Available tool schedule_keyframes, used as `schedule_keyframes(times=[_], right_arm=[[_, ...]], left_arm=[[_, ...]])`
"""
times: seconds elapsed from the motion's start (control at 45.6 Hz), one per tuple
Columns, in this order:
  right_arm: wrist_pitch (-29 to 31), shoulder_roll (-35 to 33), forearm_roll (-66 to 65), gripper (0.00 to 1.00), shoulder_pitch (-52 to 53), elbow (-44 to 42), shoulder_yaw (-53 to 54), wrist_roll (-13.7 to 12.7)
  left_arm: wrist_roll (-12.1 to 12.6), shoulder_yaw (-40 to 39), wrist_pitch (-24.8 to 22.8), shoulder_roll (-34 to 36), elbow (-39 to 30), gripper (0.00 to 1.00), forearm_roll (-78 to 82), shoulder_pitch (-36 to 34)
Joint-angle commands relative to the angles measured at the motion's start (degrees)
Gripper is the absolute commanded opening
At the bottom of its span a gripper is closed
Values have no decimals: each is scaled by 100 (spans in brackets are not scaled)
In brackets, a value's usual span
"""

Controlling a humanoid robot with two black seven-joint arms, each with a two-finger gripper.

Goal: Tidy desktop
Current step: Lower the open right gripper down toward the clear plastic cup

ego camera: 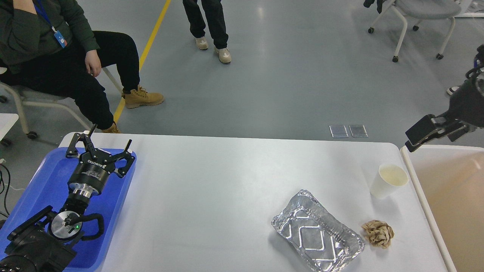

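Desktop (211, 181) is what matters here — the wide white-grey top fills the lower middle of my view, its far edge running against the grey floor, and I place everything else by it. At the desktop's left end lies a blue tray (45, 181), and my left gripper (110, 145) hangs above the tray's far end with its two fingers spread wide apart and nothing between them. My left arm runs back from it over the tray toward the near left corner. Toward the desktop's right end stands a white paper cup (388, 181), upright, its mouth open to me. Nearer to me than the cup, a crumpled foil tray (317, 232) rests flat on the desktop, and just to the right of the foil, apart from it, sits a brown crumpled paper ball (378, 233). Off the desktop's right edge, close alongside, is a beige bin with a white rim (419, 189). My right gripper (425, 134) hovers above the bin's far corner, beyond the desktop's right edge — it shows dark and end-on, so I cannot tell whether its fingers are apart or together.
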Motion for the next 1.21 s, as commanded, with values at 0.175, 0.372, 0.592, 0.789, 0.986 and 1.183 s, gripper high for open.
schedule_keyframes(times=[0.175, 0.372, 0.592, 0.789, 0.986, 1.183], right_arm=[[311, 71, 480, 100, 91, -183, 235, 153], [311, 1, 585, 100, 161, -210, 191, 197], [311, -26, 436, 100, -321, -447, 191, 109], [-356, -17, -249, 100, -1288, -1132, 191, -75], [-1076, 53, -390, 100, -2448, -2090, 261, -111], [-1543, 282, -355, 100, -3582, -3066, 384, -111]], left_arm=[[0, -2, 0, 0, 0, 99, 0, 0], [0, -2, 0, 0, 0, 99, 0, 0], [-8, -2, 0, 0, 0, 99, 0, 9], [-9, 7, 0, 0, 0, 99, 0, 0], [-9, 7, 0, 0, 0, 99, 0, 0], [-9, 7, 0, 0, 0, 99, 0, 0]])
